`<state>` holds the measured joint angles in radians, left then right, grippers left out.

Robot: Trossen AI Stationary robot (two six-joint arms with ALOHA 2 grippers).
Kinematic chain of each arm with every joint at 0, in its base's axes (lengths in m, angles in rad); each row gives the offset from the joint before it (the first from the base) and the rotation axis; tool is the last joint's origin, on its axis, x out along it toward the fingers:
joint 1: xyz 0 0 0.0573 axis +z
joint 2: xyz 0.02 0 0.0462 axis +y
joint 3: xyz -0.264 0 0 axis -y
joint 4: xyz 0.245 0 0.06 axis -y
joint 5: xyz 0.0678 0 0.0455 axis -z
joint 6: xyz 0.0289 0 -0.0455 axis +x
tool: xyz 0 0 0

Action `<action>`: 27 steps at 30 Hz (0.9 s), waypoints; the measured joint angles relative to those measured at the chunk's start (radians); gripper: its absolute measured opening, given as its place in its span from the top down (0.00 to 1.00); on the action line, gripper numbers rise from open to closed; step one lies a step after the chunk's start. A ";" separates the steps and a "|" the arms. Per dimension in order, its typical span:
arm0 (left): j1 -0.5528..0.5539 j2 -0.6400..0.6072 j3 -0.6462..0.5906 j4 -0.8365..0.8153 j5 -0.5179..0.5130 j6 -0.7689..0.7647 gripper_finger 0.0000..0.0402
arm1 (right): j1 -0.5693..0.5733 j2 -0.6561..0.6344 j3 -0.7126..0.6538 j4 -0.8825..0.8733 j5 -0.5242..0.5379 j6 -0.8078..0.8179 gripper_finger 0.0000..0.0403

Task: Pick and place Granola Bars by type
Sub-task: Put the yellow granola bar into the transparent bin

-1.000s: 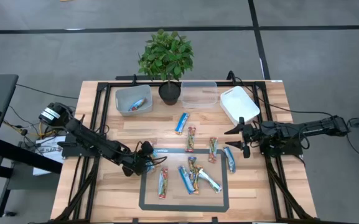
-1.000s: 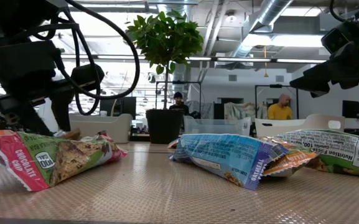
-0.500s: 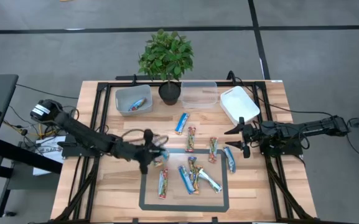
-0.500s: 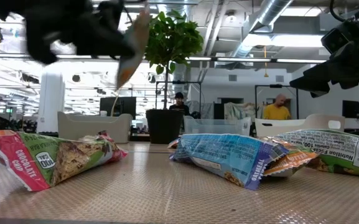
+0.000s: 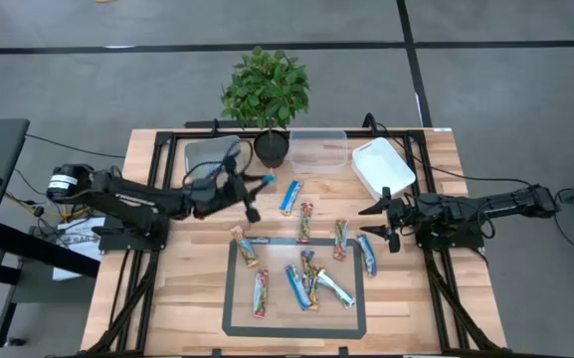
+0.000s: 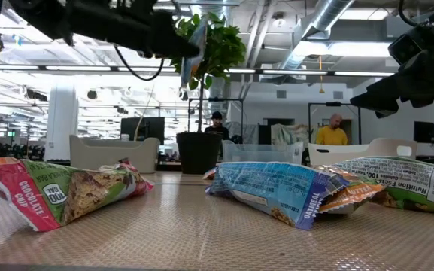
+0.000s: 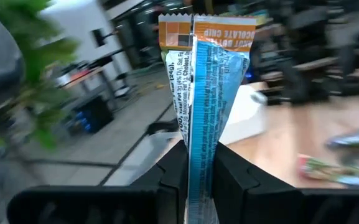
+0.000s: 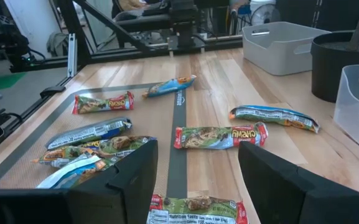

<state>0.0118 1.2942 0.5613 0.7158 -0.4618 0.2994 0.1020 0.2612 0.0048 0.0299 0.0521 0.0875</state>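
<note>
Granola bars lie on the wooden table in and around a taped rectangle [image 5: 296, 283]: a blue one [image 5: 290, 197], red-green ones [image 5: 306, 221], a tan one [image 5: 245, 249] and a small pile [image 5: 311, 278]. My left gripper [image 5: 252, 194] is raised above the table between the rectangle and the grey tub [image 5: 212, 159], shut on a blue-and-white bar [image 7: 207, 81] with an orange end. My right gripper [image 5: 381, 221] waits open at the table's right side, over bare wood beside the bars. My left gripper pinches one end of the blue-and-white bar [image 7: 199, 171] between its two fingers [image 7: 232, 180], across the wrapper's flat faces. The fingers are about level and point toward the table's right. The bar juts out past the fingertips, orange end farthest, lifted clear of the table [image 6: 192, 45].
A potted plant [image 5: 265, 94] stands at the far edge between the grey tub and a clear tub [image 5: 318, 151]. A white tub [image 5: 381, 167] sits at the far right. Black frame rails [image 5: 157, 199] run along both sides of the table.
My left gripper has risen from the rectangle's far left corner and swung toward the table's far edge and the grey tub, tipping up to level and rolling. It carries the blue-and-white bar, now lifted clear. The tan bar stays behind at that corner.
</note>
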 joint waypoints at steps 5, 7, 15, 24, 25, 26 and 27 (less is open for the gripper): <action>0.072 0.017 0.076 -0.081 0.012 0.018 0.89 | 0.000 0.000 0.000 0.000 0.000 0.000 0.46; 0.082 0.051 0.142 -0.141 0.016 0.054 0.89 | 0.000 0.000 0.000 0.000 0.000 0.000 0.46; 0.090 0.314 0.521 -0.368 0.034 0.293 0.89 | 0.000 0.000 0.000 0.000 0.000 0.000 0.46; 0.157 0.643 0.906 -0.638 -0.028 0.465 0.89 | 0.000 0.000 0.000 0.000 0.000 0.000 0.46; 0.164 0.675 0.933 -0.653 -0.034 0.470 0.89 | 0.000 0.000 0.000 0.000 0.000 0.000 0.46; 0.172 0.706 0.960 -0.666 -0.037 0.478 0.89 | 0.000 0.000 0.000 0.000 0.000 0.000 0.46; 0.180 0.733 0.982 -0.681 -0.044 0.483 0.89 | 0.000 0.000 0.000 0.000 0.000 0.000 0.46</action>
<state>0.1916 2.0270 1.5429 0.0344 -0.5057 0.7828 0.1022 0.2613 0.0048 0.0299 0.0521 0.0875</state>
